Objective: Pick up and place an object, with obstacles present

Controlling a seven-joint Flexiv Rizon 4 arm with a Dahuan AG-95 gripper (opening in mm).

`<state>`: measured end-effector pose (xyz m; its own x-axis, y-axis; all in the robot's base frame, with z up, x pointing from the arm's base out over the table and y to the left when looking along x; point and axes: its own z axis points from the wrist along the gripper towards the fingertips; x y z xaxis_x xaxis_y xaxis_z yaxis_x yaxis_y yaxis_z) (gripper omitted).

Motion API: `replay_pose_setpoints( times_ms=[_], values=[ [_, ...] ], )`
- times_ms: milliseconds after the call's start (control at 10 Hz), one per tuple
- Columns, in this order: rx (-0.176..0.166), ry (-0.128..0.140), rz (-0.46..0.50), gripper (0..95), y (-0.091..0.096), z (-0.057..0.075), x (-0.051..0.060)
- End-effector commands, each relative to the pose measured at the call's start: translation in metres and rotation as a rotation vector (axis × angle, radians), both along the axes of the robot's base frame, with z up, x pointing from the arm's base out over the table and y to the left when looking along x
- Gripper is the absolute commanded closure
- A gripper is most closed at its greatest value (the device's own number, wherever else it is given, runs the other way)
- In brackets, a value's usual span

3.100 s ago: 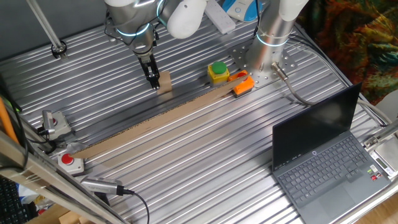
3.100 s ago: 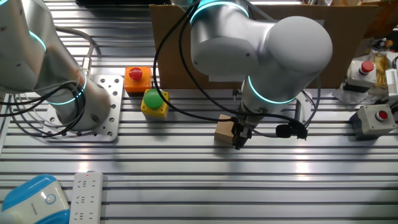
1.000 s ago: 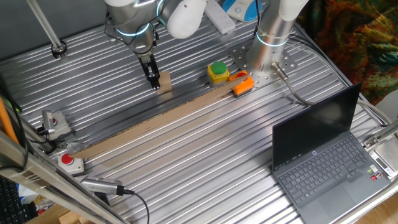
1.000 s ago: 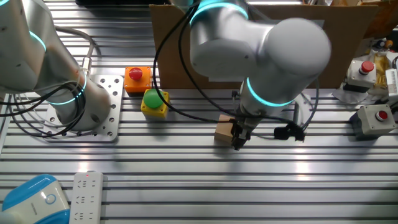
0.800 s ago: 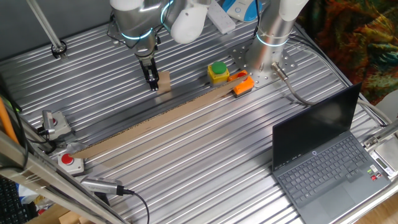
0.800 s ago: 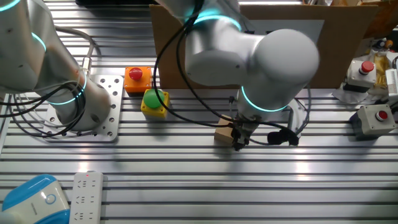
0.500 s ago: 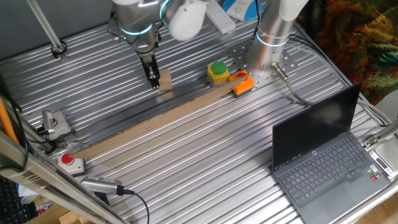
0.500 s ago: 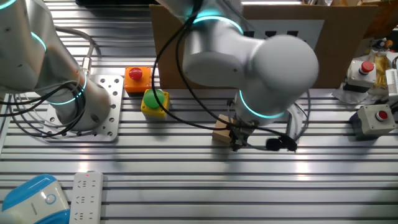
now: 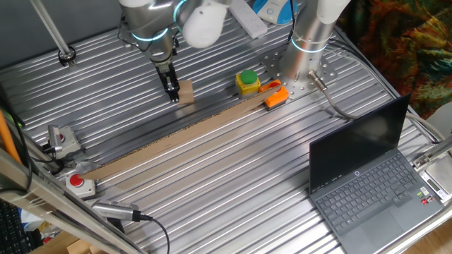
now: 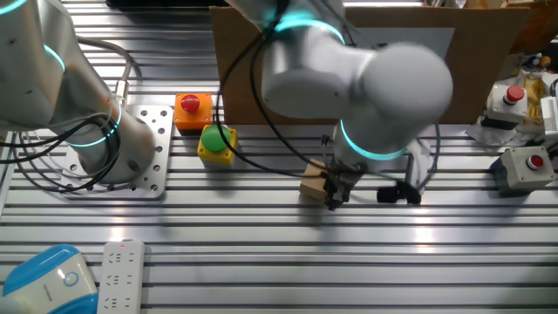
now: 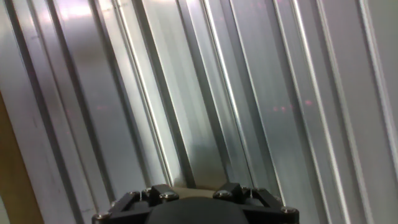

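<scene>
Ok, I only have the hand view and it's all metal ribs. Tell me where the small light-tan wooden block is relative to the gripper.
Observer: The small light-tan wooden block is held in the gripper, sticking out on the side toward the yellow box with the green button.
Operator: Say whether it's between the fingers.
Observer: It appears so; from the other fixed view it sticks out past them.
Operator: Name the nearest obstacle.
Observer: The long brown cardboard strip runs diagonally across the table, apart from the block.
</scene>
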<state>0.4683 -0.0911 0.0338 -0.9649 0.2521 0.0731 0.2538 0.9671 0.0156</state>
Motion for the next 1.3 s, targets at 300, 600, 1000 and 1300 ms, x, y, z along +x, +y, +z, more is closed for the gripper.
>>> replay_pose_setpoints(
  times_ms=[300, 600, 1000, 1300],
  values=[
    [0.021, -0.017, 0.000, 95.0, 0.004, 0.017, 0.002],
    [0.035, -0.019, 0.000, 95.0, 0.014, 0.040, 0.001],
    [0.033, -0.004, 0.010, 95.0, 0.026, 0.072, 0.007],
    [0.044, -0.001, 0.020, 95.0, 0.034, 0.101, 0.014]
  ],
)
